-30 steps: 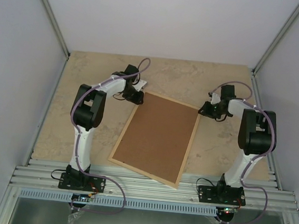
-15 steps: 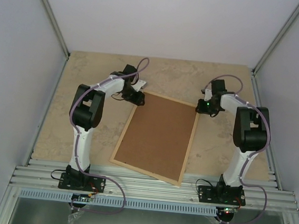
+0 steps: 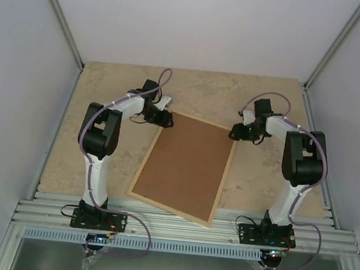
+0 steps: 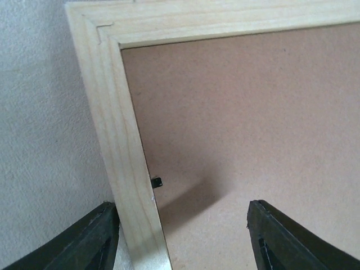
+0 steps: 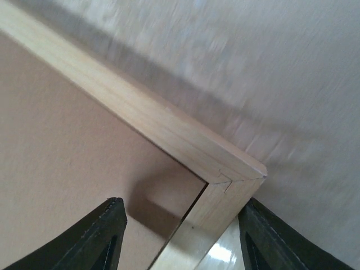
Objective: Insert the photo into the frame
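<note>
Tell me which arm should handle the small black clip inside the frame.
Left. The left tool, open, straddles a slat of the frame beside the black clip; the right tool sits over another corner, no clip in its view.

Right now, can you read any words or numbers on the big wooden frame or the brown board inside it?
No words, numbers or signs can be read in any view.
On the light wooden picture frame: none, just bare wood grain.
On the brown fibreboard backing panel: none, it is blank.
On the small black clip at the frame's inner edge: none that can be seen.
</note>
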Motion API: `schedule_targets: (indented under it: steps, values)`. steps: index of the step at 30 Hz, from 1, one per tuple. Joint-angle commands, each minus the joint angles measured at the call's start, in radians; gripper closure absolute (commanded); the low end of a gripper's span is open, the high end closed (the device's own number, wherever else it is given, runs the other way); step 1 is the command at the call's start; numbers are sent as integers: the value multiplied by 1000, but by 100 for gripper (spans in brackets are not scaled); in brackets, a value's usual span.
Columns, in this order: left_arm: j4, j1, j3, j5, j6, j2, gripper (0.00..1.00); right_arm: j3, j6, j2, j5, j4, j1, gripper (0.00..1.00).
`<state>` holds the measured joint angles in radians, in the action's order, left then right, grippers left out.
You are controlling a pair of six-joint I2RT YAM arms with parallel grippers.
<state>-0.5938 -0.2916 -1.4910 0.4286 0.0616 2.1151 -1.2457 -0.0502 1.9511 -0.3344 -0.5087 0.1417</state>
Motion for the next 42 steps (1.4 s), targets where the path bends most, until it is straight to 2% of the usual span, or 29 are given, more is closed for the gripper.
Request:
schedule_targets:
  steps: [1, 6, 8, 10, 12, 13, 17, 18, 24, 31, 33, 35, 38, 40, 42]
  values:
    - [-19, -43, 80, 100, -42, 69, 35, 127, 30, -86, -290, -110, 12, 42]
    - [-14, -43, 87, 92, -51, 72, 36, 181, 5, -97, -301, -118, 12, 49]
    - [-15, -43, 86, 80, -51, 72, 36, 182, 16, -85, -295, -148, 10, 49]
    - [-14, -43, 97, 73, -51, 65, 36, 201, 13, -114, -278, -152, -2, 41]
    - [-8, -43, 115, 67, -51, 49, 36, 223, 2, -150, -273, -151, -22, 16]
    - [-5, -42, 126, 64, -52, 42, 36, 225, 0, -163, -268, -155, -32, 13]
    - [14, -21, 161, 86, -96, 15, 36, 250, -9, -166, -283, -147, -38, 37]
    - [13, -9, 162, 94, -97, 12, 36, 250, -11, -142, -297, -148, -35, 41]
    - [-21, 23, 163, 154, -71, -1, 36, 173, -35, 6, -399, -119, -35, 50]
    - [44, 23, 184, 258, -133, 2, 35, -206, -108, 231, -457, -52, -38, 57]
    - [41, 22, 153, 275, -143, 22, 34, -349, -111, 312, -503, -80, -24, 57]
    - [28, 23, 128, 271, -143, 28, 34, -417, -81, 331, -496, -99, -20, 56]
    - [32, 30, 137, 236, -152, 7, 34, -386, -40, 264, -436, -119, -38, 49]
    - [40, 37, 157, 207, -158, -4, 34, -326, -31, 195, -401, -121, -56, 38]
    - [44, 42, 175, 185, -157, -9, 34, -266, -24, 123, -347, -107, -74, 34]
